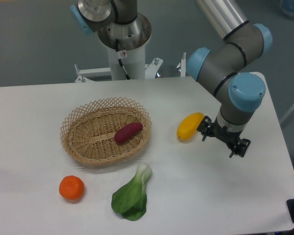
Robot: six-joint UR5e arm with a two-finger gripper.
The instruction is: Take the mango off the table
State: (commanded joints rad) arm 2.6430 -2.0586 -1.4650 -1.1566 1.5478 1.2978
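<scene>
The mango (189, 126), a smooth yellow oval with an orange-tinged end, lies on the white table (225, 196) just to the camera-left of the gripper (223, 140). The gripper's fingers are spread; they hold nothing.

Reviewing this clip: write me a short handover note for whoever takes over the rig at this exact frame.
Gripper: empty, hanging just right of the mango; it is open.
Mango: lying on the white table, right of the wicker basket, not grasped.
Done: arm brought beside the fruit, nothing more.
Left: line up over the mango, close on it, lift it off the table.
Nearby: sweet potato in the basket, orange and bok choy near the front.
</scene>
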